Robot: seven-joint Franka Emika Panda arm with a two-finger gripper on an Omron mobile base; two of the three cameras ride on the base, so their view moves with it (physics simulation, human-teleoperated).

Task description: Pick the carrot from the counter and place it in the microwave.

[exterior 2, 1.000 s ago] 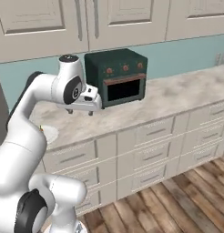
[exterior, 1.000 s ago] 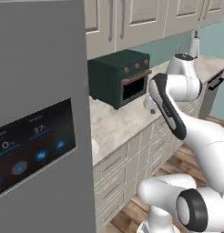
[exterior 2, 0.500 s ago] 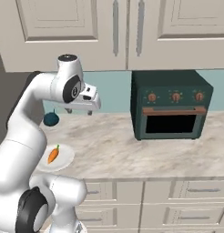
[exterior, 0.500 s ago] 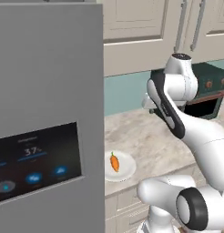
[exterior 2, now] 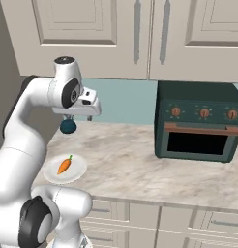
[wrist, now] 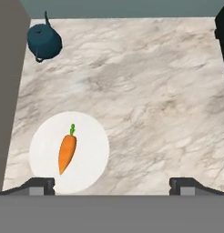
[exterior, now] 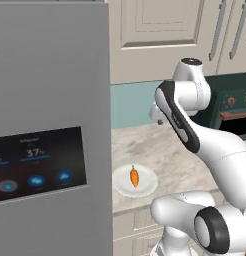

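Note:
The small orange carrot (wrist: 67,152) with its green top lies on a white plate (wrist: 94,159) at the left end of the beige marble counter (wrist: 145,91). My gripper (wrist: 112,185) hovers high above the counter, open, with nothing between its fingers; the carrot sits below and to the left of it. From the base, the carrot (exterior: 134,176) (exterior 2: 64,165) rests on the plate (exterior: 149,184) (exterior 2: 78,172) near the counter's front edge (exterior 2: 140,167), and my hand (exterior 2: 84,105) hangs above and behind it. The black microwave is out of view.
A dark green toaster oven (exterior 2: 198,121) with round knobs stands at the right on the counter. A small teal kettle (wrist: 44,41) (exterior 2: 68,126) sits by the back wall. A tall grey fridge (exterior: 45,125) bounds the counter's left end. Cream upper cabinets (exterior 2: 116,34) hang overhead.
The base has driven left along the counter, so the whole picture shifted: the toaster oven slid to the right and the plate with the carrot came into view. The arm's pose looks unchanged.

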